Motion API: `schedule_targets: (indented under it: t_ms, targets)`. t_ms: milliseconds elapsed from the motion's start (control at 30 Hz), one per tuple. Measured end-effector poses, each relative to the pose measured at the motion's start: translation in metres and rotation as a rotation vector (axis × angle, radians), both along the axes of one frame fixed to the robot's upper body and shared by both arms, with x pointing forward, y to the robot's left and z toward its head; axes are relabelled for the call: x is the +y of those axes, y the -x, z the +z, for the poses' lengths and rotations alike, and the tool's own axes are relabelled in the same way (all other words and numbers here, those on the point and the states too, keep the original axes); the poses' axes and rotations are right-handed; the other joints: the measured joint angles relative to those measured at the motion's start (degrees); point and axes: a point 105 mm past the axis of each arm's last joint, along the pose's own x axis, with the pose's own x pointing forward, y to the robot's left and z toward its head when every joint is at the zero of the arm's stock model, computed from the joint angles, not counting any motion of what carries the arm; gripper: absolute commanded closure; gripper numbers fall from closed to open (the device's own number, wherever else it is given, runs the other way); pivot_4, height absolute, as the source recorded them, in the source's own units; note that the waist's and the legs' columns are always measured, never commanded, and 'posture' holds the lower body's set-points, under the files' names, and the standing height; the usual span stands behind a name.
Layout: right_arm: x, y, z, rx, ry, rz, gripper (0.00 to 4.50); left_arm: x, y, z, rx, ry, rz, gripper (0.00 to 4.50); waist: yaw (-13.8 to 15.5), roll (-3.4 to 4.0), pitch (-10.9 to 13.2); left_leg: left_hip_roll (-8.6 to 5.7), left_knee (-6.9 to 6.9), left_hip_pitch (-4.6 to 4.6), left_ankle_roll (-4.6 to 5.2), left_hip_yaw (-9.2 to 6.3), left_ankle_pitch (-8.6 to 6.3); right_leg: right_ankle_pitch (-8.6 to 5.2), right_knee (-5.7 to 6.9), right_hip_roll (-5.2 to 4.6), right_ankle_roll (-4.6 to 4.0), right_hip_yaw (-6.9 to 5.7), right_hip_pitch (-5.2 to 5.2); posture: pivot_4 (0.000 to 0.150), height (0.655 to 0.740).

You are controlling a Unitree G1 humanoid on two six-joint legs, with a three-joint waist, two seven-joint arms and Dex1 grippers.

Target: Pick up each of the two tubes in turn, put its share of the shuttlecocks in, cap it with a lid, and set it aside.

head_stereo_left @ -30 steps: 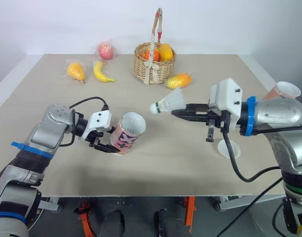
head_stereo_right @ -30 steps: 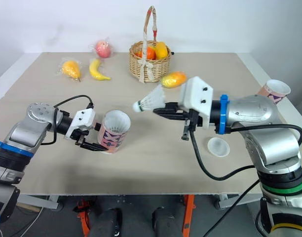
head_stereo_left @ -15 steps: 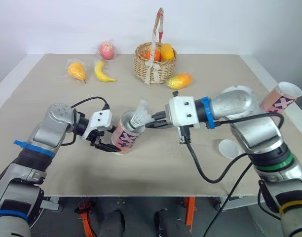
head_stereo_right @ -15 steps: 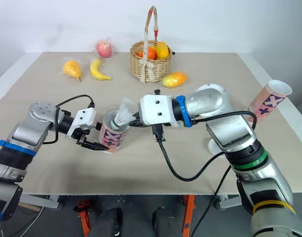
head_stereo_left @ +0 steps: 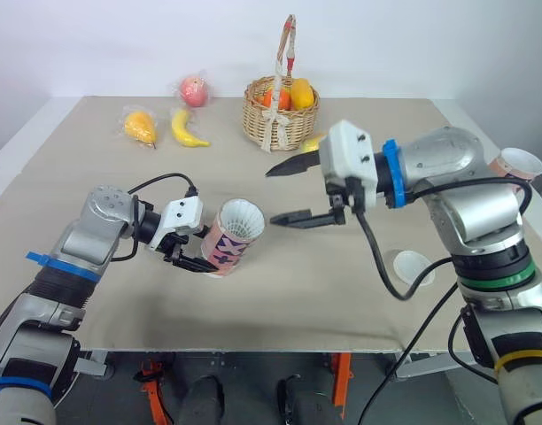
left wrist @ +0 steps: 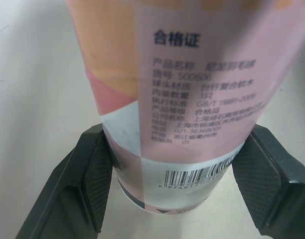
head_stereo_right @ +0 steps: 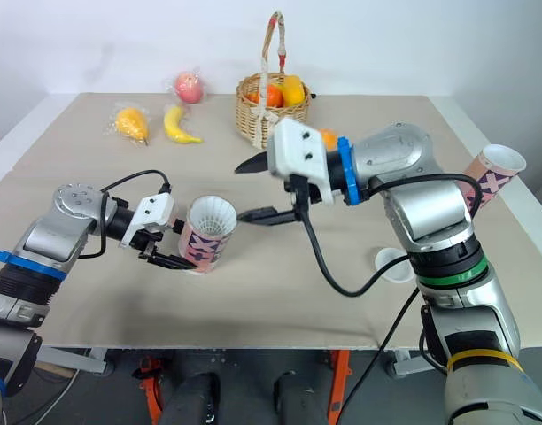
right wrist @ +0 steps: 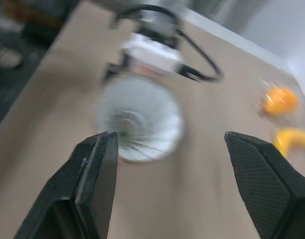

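My left gripper is shut on the lower part of a pink patterned tube, which leans on the table with its mouth turned to the right. In the left wrist view both fingers press the tube's sides. The white skirt of a shuttlecock shows in the mouth, also seen as a shuttlecock from the right wrist. My right gripper hangs open just right of the mouth, holding nothing. A second tube stands at the table's right edge. A white lid rests under the right arm.
A wicker basket of fruit stands at the back centre. A banana, a bagged yellow fruit and an apple lie at the back left. A mango sits behind the right gripper.
The right gripper carried the shuttlecock left into the tube's mouth, let it go, opened wide and drew back to the right. The left arm held still.
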Motion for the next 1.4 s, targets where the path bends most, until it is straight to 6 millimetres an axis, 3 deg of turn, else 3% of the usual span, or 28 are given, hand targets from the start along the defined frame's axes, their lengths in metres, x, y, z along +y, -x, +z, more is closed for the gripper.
schedule_targets:
  t_ms: [33,100,133,167,200,400,600,867,1067,1267,1400]
  targets:
    - [0.001,0.002,-0.001,0.023,0.0,0.002,2.7,0.0,0.0,0.0,0.0,-0.001,-0.002,1.24,0.02,0.0,0.0,0.0,-0.01,0.0,0.0,0.0,0.0,-0.01,0.0,0.0,0.0,0.0,0.0,0.15,0.74]
    - [0.002,0.006,-0.002,0.032,0.008,0.02,3.39,-0.001,0.0,0.001,0.0,-0.004,-0.007,1.24,0.08,0.0,0.0,0.0,-0.02,-0.03,0.0,-0.01,0.0,-0.03,0.0,0.0,-0.01,-0.01,-0.01,0.15,0.74]
    - [0.003,0.008,-0.002,0.039,0.014,0.032,4.02,-0.001,0.0,0.001,-0.001,-0.008,-0.012,1.24,0.09,0.0,0.0,-0.01,-0.02,-0.03,0.0,-0.01,0.0,-0.04,0.0,-0.01,0.01,-0.01,-0.01,0.15,0.74]
    - [0.004,0.008,-0.004,0.048,0.02,0.035,4.38,-0.002,0.0,0.002,-0.003,-0.011,-0.017,1.24,0.09,0.0,0.0,-0.02,-0.02,-0.04,0.0,0.0,0.0,-0.04,0.0,-0.01,0.01,-0.01,-0.01,0.15,0.74]
    - [0.004,0.008,-0.005,0.054,0.023,0.035,4.46,-0.002,0.0,0.002,-0.005,-0.013,-0.019,1.24,0.09,0.0,0.0,-0.02,-0.02,-0.04,0.0,0.01,0.0,-0.04,0.0,-0.01,0.02,0.0,-0.02,0.15,0.74]
    - [0.018,0.007,-0.003,0.022,0.106,0.105,4.46,-0.001,-0.002,0.003,-0.003,-0.018,-0.019,1.24,0.02,0.01,0.0,0.03,-0.02,-0.01,0.0,0.01,0.0,-0.01,0.0,0.04,-0.03,-0.03,-0.06,0.15,0.74]
    - [0.038,0.0,-0.028,0.02,0.299,0.187,4.46,-0.001,-0.004,0.003,-0.007,-0.019,-0.021,1.24,0.03,0.01,0.01,0.04,-0.02,-0.06,0.0,0.02,0.0,-0.03,0.0,0.03,-0.03,-0.04,-0.09,0.15,0.74]
    - [0.076,-0.01,-0.053,0.027,0.427,0.26,4.46,-0.002,-0.005,0.004,-0.012,-0.016,-0.02,1.24,-0.06,0.01,0.01,0.09,-0.05,-0.07,0.0,-0.05,0.0,-0.03,0.02,0.08,-0.1,-0.12,-0.1,0.15,0.74]
    - [0.092,-0.01,-0.057,0.028,0.477,0.288,4.46,0.001,-0.005,0.003,-0.007,-0.025,-0.009,1.24,-0.16,0.02,-0.01,0.11,-0.05,0.02,0.0,-0.06,0.0,-0.02,0.05,0.09,-0.14,-0.14,-0.06,0.15,0.74]
    - [0.092,-0.013,-0.056,0.029,0.489,0.282,4.46,0.001,-0.006,0.001,-0.005,-0.023,0.003,1.24,-0.24,0.01,-0.06,0.13,-0.04,0.1,-0.03,-0.11,0.02,0.02,0.07,0.09,-0.18,-0.21,0.03,0.15,0.74]
    - [0.076,-0.018,-0.044,0.093,0.456,0.267,4.46,-0.003,-0.006,0.002,-0.014,-0.006,-0.001,1.24,0.1,0.03,-0.03,0.11,-0.02,-0.06,-0.09,-0.13,0.06,0.03,0.07,0.06,-0.15,-0.23,-0.04,0.15,0.74]
